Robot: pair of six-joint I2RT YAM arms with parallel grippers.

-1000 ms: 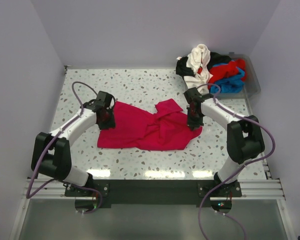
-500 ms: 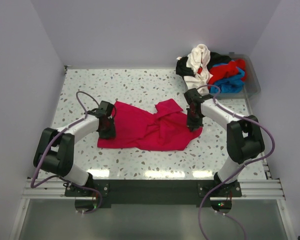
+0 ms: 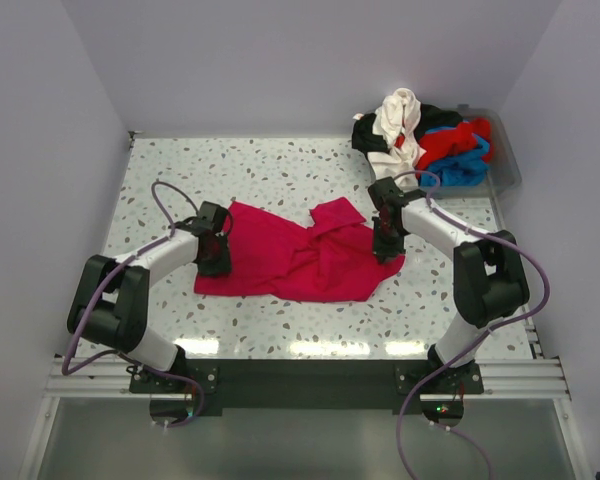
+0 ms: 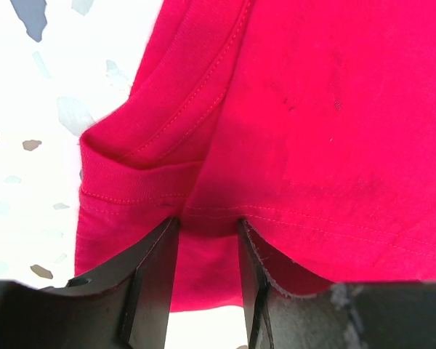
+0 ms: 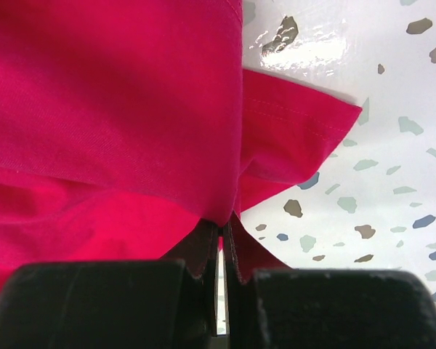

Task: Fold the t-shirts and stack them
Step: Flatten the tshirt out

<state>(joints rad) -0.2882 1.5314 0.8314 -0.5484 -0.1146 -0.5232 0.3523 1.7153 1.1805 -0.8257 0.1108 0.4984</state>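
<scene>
White speckled table (image 3: 280, 175), crumpled crimson-pink t-shirt (image 3: 290, 255) spread at its middle, clear grey bin (image 3: 507, 160) far-right of the shirt, well apart.

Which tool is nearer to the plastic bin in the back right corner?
Right. The right tool is front-left of the bin; the left tool is far across the pink t-shirt.

I work in a lab cell: plain walls (image 3: 300, 60) enclose my speckled table (image 3: 280, 170); a metal rail (image 3: 525, 375) crosses the frame's bottom edge.
</scene>
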